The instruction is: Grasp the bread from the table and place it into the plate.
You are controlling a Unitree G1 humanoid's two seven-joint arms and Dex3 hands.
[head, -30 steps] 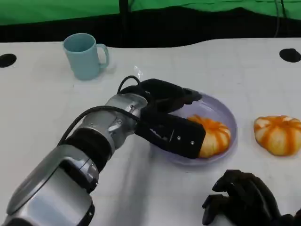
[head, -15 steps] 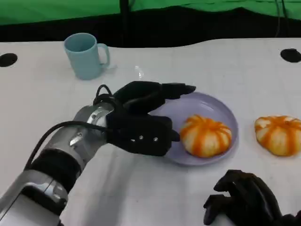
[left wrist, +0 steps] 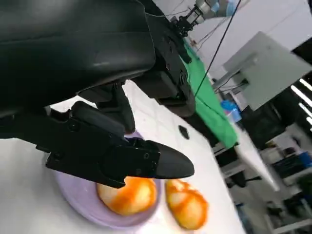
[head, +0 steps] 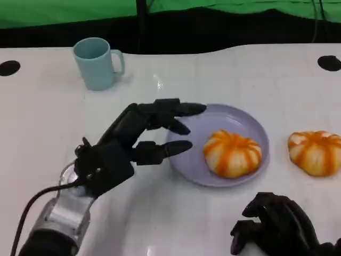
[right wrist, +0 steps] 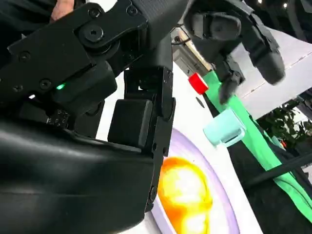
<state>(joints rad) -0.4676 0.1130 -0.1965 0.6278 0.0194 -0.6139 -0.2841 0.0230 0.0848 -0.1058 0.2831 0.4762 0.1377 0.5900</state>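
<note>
Head view. My left hand (head: 125,146) holds nothing: its fingers (head: 176,109) are spread and stretched toward the plate (head: 197,165), their tips over the plate's left rim, apart from the bread (head: 233,153). The bread, orange-striped, lies inside the plate, toward its right half. The plate sits near the middle of the table (head: 42,117). A second bread (head: 315,152) lies on the bare table just right of the plate, near the table's right edge. A pale blue mug (head: 97,63) stands upright toward the far left corner, handle to the right, well apart from the plate. My right hand (head: 277,226) rests at the near edge, right of centre, fingers curled in with nothing in them.

Left wrist view. The fingers (left wrist: 146,161) are apart above the plate (left wrist: 78,200); the bread (left wrist: 129,195) lies in it, the second bread (left wrist: 187,207) beside it on the table.

Right wrist view. The bread (right wrist: 187,195) sits in the plate (right wrist: 219,195); the mug (right wrist: 224,129) stands beyond.
</note>
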